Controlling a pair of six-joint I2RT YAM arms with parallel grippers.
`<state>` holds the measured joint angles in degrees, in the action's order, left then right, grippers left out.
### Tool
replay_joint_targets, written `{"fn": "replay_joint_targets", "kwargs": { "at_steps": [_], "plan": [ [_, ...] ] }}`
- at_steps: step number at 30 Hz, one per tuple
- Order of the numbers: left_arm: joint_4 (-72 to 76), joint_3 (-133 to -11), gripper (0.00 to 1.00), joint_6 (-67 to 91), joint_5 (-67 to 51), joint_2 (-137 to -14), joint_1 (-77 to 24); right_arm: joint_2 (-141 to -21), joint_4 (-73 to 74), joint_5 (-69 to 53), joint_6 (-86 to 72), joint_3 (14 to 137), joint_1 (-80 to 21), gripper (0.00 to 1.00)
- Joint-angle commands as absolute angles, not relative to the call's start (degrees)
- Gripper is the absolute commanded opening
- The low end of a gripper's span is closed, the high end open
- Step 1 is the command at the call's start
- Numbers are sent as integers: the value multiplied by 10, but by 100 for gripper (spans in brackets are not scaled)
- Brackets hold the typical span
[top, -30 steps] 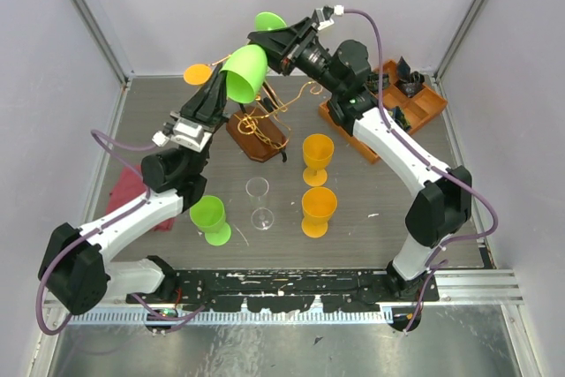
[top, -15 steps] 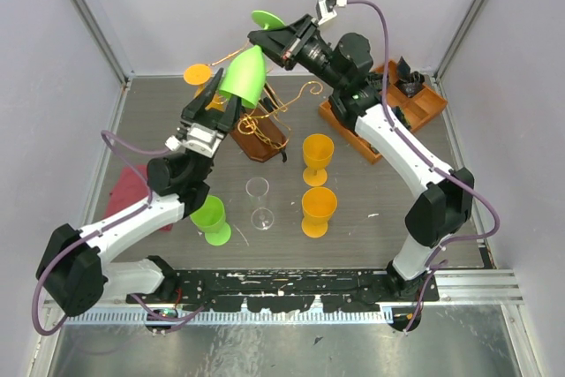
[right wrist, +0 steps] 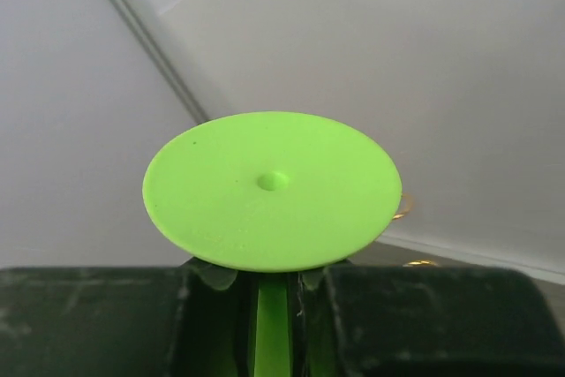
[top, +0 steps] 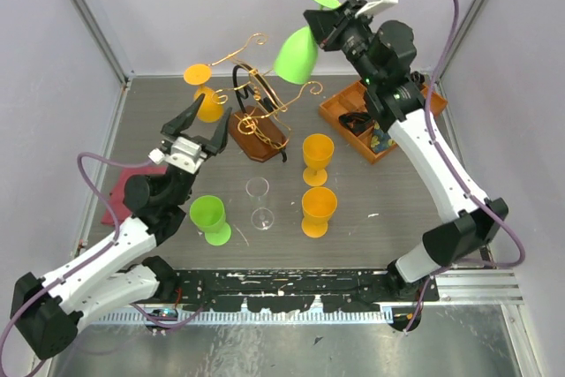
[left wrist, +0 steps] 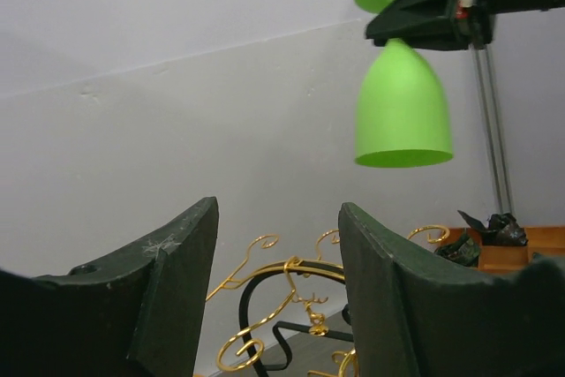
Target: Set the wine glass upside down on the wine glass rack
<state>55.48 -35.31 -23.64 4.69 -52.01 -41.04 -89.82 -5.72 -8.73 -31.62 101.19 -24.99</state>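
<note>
A green wine glass hangs upside down, foot up, above and to the right of the wine glass rack. My right gripper is shut on its stem just under the foot. The rack has gold wire arms and a black loop on a brown wooden base. An orange glass hangs on its left arm. My left gripper stands open and empty, low and left of the rack. In the left wrist view, the rack's wires show between the fingers and the green glass is high at the right.
On the table in front of the rack stand a green glass, a clear glass and two orange glasses. An orange compartment tray lies at the back right. A red cloth lies at the left.
My left gripper has let go of the green glass, opened and drawn back down. My right arm has carried the glass up and to the right.
</note>
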Motion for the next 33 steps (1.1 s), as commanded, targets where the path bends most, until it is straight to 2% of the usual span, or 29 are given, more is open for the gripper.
{"fn": "replay_joint_targets", "kwargs": {
  "at_steps": [1,7,13,22,31,33],
  "plan": [
    [469,-363,65,-233,113,-485,-412,-826,-47,31,-78,946,-249,1],
    [438,-382,69,-239,165,-471,-412,-766,-54,78,49,828,-218,1],
    [418,-399,73,-240,188,-474,-412,-736,-105,-14,18,713,-118,1],
    [408,-397,74,-241,206,-479,-412,-730,-269,-188,88,581,-99,1],
    [383,-398,75,-235,210,-464,-412,-769,-277,-278,121,568,-96,1],
    [357,-409,77,-241,171,-461,-411,-772,-267,-286,128,568,-95,1]
  ]
}}
